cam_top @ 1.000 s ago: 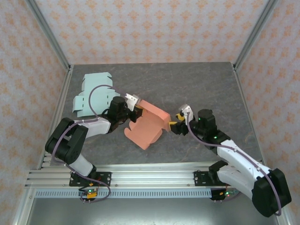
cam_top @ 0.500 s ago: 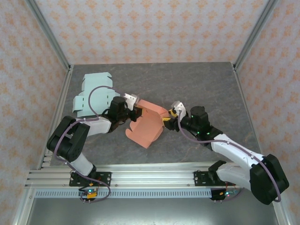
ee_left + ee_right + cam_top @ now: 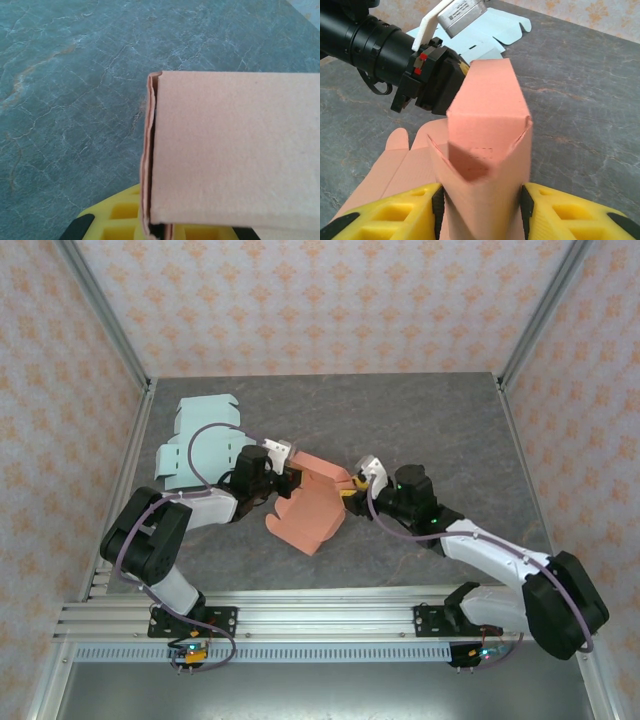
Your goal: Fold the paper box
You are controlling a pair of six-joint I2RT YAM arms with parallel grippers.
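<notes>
left gripper (image 3: 296,478) clenched on box (image 3: 310,515), right gripper (image 3: 350,490) straddling its end, grip unclear; teal sheet (image 3: 195,450) behind; grey desk (image 3: 430,420), patterned walls (image 3: 320,300)

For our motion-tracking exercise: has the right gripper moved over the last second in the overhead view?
Yes. The right gripper has moved left, away from the right edge of the table, to the end of the orange paper box.

A pale mint card blank (image 3: 200,440) lies flat and unfolded at the far left of the grey marbled table (image 3: 430,420). Orange-patterned wallpaper (image 3: 330,300) covers 3 walls. 2 aluminium posts (image 3: 105,310) rise from the table's back corners. A slotted metal rail (image 3: 320,620) runs along the near edge.
</notes>
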